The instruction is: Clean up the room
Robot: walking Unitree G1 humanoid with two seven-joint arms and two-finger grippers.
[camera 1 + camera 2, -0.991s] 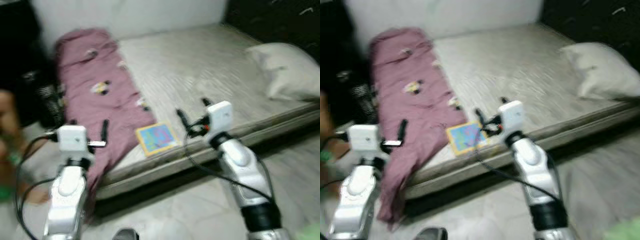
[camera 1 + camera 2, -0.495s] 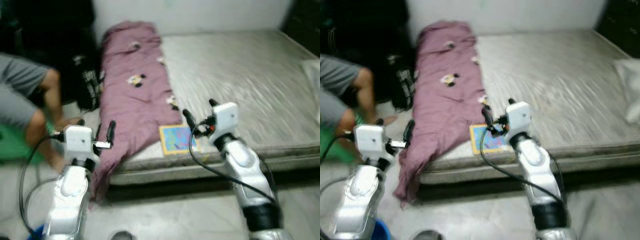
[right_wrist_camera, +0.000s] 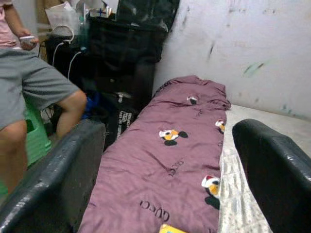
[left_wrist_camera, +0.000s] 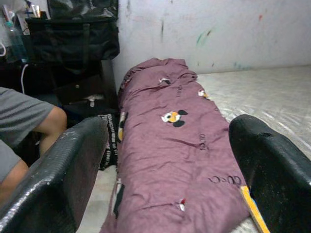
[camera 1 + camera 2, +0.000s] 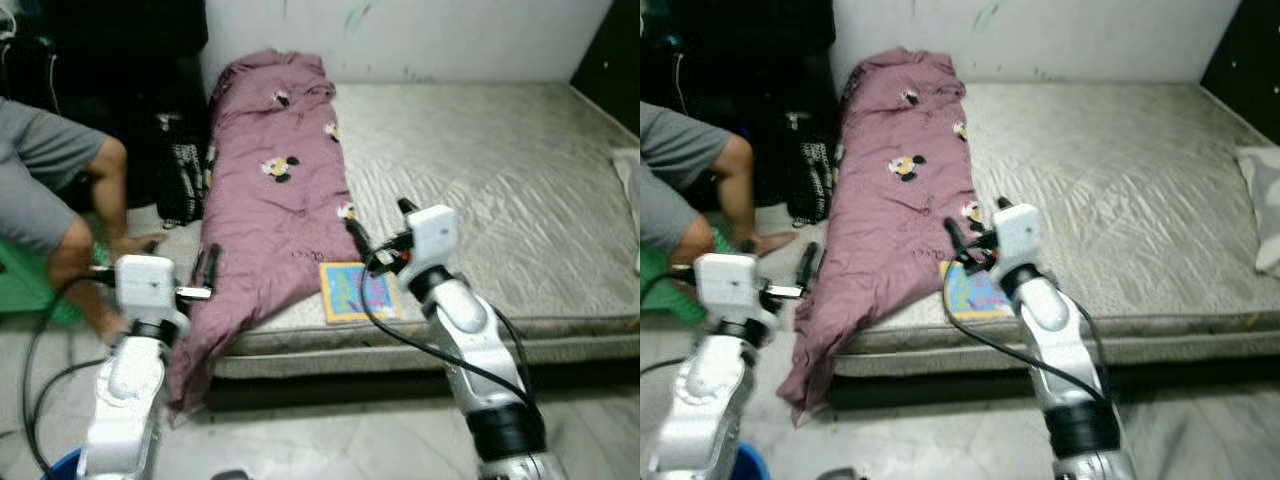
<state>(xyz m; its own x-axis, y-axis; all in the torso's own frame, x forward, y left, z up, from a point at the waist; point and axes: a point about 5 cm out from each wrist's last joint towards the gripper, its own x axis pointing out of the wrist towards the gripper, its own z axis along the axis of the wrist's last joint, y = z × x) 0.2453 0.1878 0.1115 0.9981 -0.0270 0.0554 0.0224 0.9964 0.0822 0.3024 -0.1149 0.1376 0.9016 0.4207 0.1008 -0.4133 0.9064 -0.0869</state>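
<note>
Along the left edge of the mattress (image 5: 500, 170) a purple blanket (image 5: 275, 200) printed with small cartoon mice is lying stretched from the wall end down to the near edge, where its lower end is spilling over the front left corner and hanging toward the tiled floor (image 5: 330, 440). Just beside the blanket, at the mattress's near edge, a colourful flat book (image 5: 357, 291) is resting with one side touching the purple cloth. A pale pillow (image 5: 1265, 205) is sitting at the mattress's right edge.

The right gripper (image 5: 378, 228) is held up in the air in front of the bed, short of the book and the blanket; its two black fingers are spread wide and holding nothing, and its wrist view is looking up the length of the blanket (image 3: 170, 160) toward the wall. The left gripper (image 5: 206, 266) is hanging off the front left corner, up in the air short of the drooping blanket end, with its fingers likewise spread apart and empty.

Beyond the left edge a person in grey shorts (image 5: 40, 190) is sitting on a green stool (image 5: 30, 285), one bare foot on the floor. A black bag with white lettering (image 5: 180, 180) is leaning beside the mattress near that person's leg, with dark luggage (image 4: 73, 34) stacked behind it against the wall.
</note>
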